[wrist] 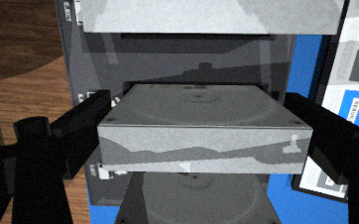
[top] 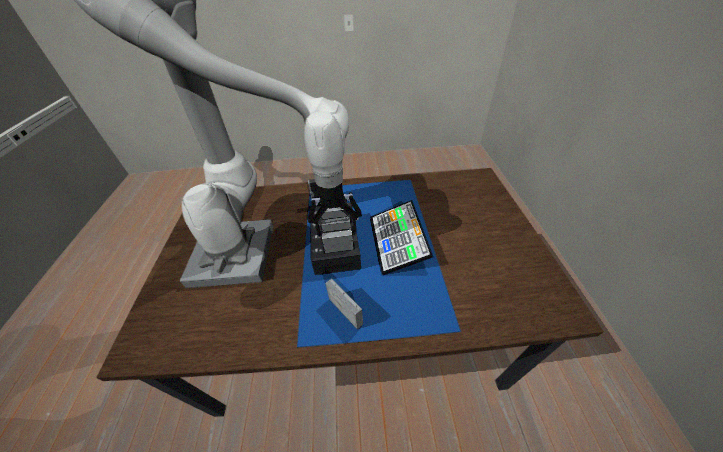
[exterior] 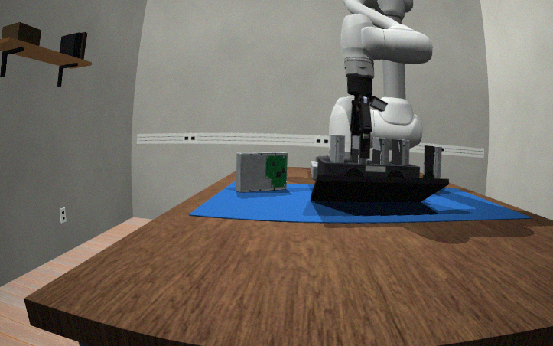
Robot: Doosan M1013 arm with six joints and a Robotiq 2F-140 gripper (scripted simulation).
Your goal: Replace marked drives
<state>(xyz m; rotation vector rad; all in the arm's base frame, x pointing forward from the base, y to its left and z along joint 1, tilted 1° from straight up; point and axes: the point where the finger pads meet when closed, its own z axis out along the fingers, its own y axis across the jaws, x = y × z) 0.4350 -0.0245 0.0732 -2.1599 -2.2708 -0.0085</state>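
The black dock [top: 335, 263] [exterior: 334, 171] [wrist: 150, 59] stands on the blue mat [top: 409, 317] [exterior: 226, 206] with grey drives upright in it. My gripper [top: 335, 224] [wrist: 196, 108] is open, pointing down over the dock. Its fingers stand at both sides of one drive [wrist: 204, 144], second from the dock's near end, with narrow gaps beside it in the wrist view. The nearest drive [top: 337, 242] [exterior: 337, 148] and a farther one [wrist: 211, 17] stand beside it. Another drive [top: 341, 300] [exterior: 250, 171] stands on edge on the mat. The screen [top: 400, 238] shows one blue tile [wrist: 356, 109] reading rebuilding, plus orange and green tiles.
A further drive [exterior: 437, 161] stands past the dock's right end in the exterior view. The tilted screen stands close to the dock's right side in the top view. The arm's base plate [top: 252, 258] is left of the mat on the table [top: 493, 269].
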